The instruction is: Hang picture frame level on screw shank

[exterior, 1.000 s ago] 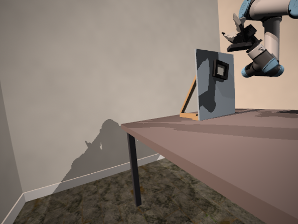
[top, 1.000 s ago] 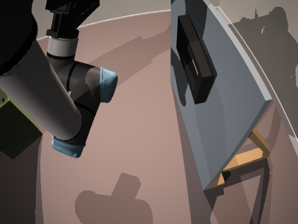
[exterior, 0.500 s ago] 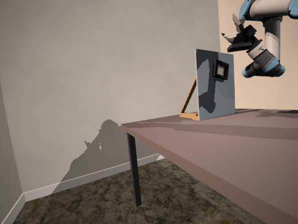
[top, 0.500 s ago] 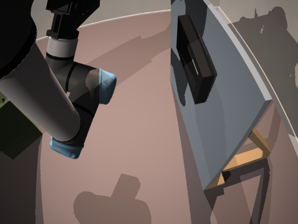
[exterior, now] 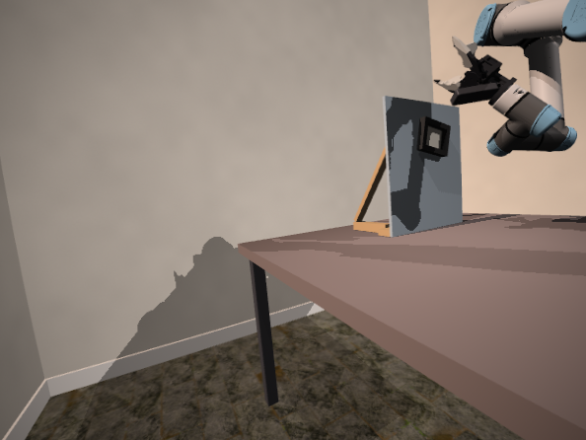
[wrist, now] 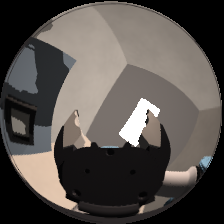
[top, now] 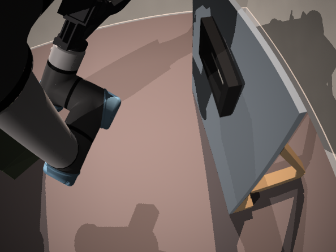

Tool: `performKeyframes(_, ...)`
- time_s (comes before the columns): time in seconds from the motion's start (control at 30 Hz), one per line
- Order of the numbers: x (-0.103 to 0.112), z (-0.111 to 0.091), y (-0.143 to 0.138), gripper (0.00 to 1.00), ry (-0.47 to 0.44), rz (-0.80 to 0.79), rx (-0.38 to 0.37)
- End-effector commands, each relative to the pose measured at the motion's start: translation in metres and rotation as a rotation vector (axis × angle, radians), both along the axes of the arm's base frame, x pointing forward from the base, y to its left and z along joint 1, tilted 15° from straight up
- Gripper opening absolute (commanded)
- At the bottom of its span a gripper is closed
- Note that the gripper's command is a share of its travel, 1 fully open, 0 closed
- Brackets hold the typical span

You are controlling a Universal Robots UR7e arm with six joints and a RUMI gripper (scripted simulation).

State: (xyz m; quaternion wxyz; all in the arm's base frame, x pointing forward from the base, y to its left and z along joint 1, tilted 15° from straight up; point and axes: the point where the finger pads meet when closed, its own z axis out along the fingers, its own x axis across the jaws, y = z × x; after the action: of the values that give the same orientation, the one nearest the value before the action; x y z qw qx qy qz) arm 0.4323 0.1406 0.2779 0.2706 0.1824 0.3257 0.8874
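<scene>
On the upright grey board (top: 254, 93) (exterior: 444, 197) (wrist: 42, 130), the dark picture frame (top: 232, 80) (exterior: 422, 137) (wrist: 31, 131) hangs, the released jaws (exterior: 445, 60) well apart from it

Dark square picture frame (top: 235, 85) (exterior: 423, 135) (wrist: 31, 122), up on the board
Thick-rimmed, upright against the grey panel; screw hidden.
</scene>
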Motion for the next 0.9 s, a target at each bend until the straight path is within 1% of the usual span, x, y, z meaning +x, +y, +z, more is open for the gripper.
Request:
performKeyframes(0.0,0.002,0.000,-0.002,1.00,0.012,-0.001,0.004)
performKeyframes(0.43,0.004,0.000,-0.004,1.00,0.025,-0.002,0.011)
performKeyframes(0.63,0.011,-0.002,-0.012,1.00,0.074,-0.007,0.037)
performKeyframes(0.7,0.011,-0.002,-0.012,1.00,0.074,-0.007,0.037)
performKeyframes(0.87,0.021,-0.005,-0.025,1.00,0.147,-0.014,0.078)
